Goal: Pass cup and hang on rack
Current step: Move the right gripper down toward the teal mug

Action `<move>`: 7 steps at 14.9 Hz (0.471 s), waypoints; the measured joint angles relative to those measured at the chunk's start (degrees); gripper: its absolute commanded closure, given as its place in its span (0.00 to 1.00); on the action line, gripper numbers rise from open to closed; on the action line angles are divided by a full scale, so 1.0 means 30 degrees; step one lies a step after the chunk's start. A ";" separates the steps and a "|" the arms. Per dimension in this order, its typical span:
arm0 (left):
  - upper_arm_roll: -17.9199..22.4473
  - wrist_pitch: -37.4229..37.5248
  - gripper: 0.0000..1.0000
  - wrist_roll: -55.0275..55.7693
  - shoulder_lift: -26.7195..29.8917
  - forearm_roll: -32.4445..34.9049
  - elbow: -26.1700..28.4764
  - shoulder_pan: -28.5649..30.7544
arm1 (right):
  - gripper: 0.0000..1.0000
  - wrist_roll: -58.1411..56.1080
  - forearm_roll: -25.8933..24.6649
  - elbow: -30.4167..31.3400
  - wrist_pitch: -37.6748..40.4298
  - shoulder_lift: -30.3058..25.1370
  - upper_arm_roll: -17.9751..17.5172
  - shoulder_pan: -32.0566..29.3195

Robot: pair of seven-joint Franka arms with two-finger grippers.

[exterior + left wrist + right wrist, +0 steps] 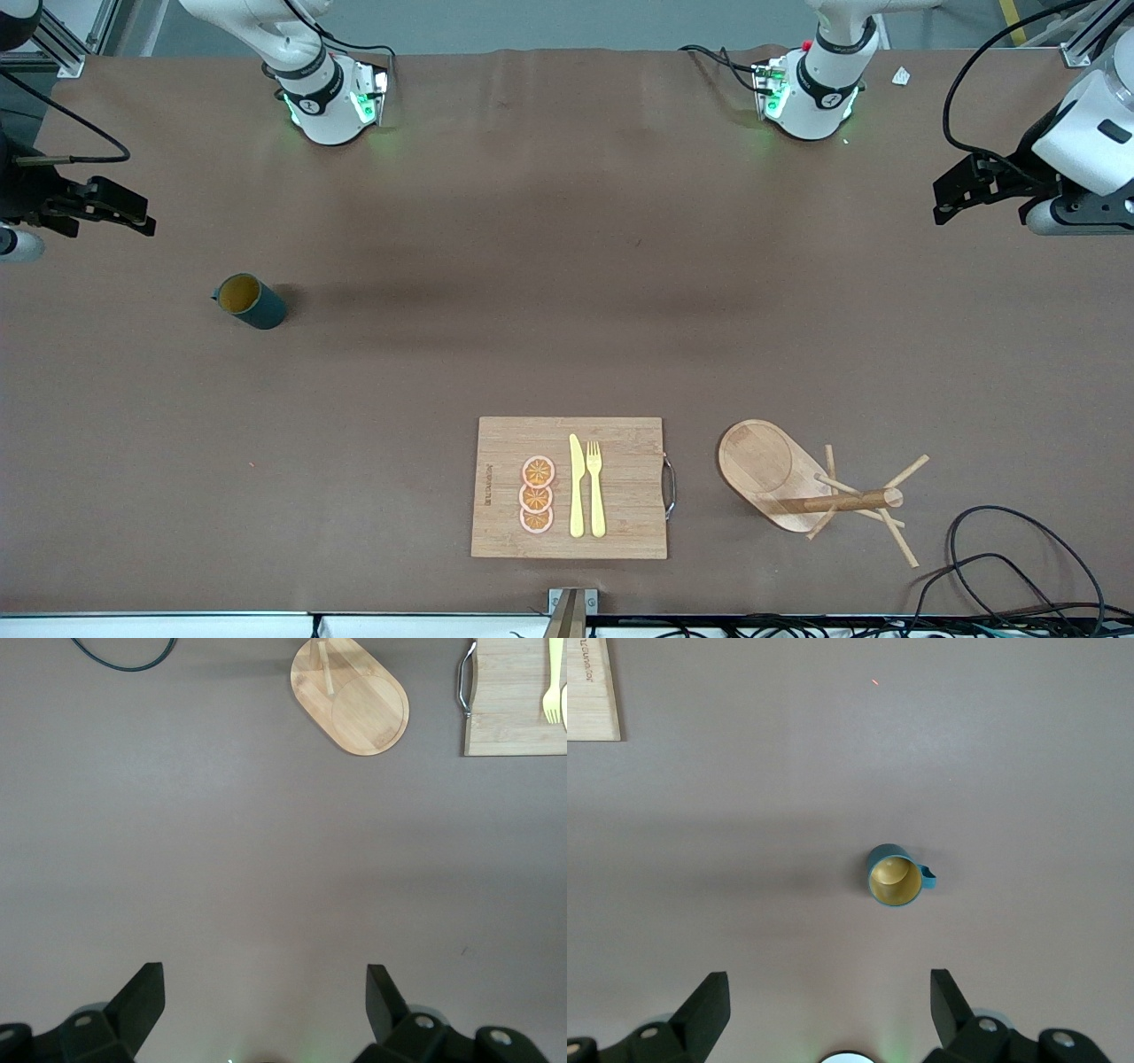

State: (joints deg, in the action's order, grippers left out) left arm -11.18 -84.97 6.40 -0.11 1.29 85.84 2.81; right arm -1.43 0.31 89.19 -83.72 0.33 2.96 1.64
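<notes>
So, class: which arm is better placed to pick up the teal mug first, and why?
The right arm. The teal mug stands upright toward its end of the table, with the open right gripper close by. The left gripper, also open, waits at the mug tree's end.

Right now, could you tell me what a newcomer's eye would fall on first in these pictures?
The small dark teal mug with a mustard-yellow inside stands upright, alone toward the right arm's end of the table. The light wooden mug tree stands toward the left arm's end, beside the rectangular bamboo cutting board. The left gripper and right gripper wait with jaws open.
</notes>
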 measured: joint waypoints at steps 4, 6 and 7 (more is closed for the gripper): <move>0.0000 0.0000 0.00 0.0000 0.0000 0.0000 -0.0016 0.0028 | 0.00 0.0000 0.0000 0.0000 0.0019 0.0000 0.0000 0.0000; 0.0001 0.0000 0.00 0.0000 0.0000 0.0000 -0.0028 0.0049 | 0.00 0.0001 0.0000 0.0010 0.0064 0.0002 0.0000 -0.0001; 0.0003 0.0000 0.00 0.0000 0.0000 0.0000 -0.0030 0.0066 | 0.00 0.0006 0.0000 0.0097 0.0108 0.0008 0.0000 -0.0007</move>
State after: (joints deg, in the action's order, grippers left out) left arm -11.17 -84.97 6.40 -0.11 1.29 85.75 3.01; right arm -1.41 0.31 89.48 -83.39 0.36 2.96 1.62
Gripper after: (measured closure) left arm 0.000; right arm 0.000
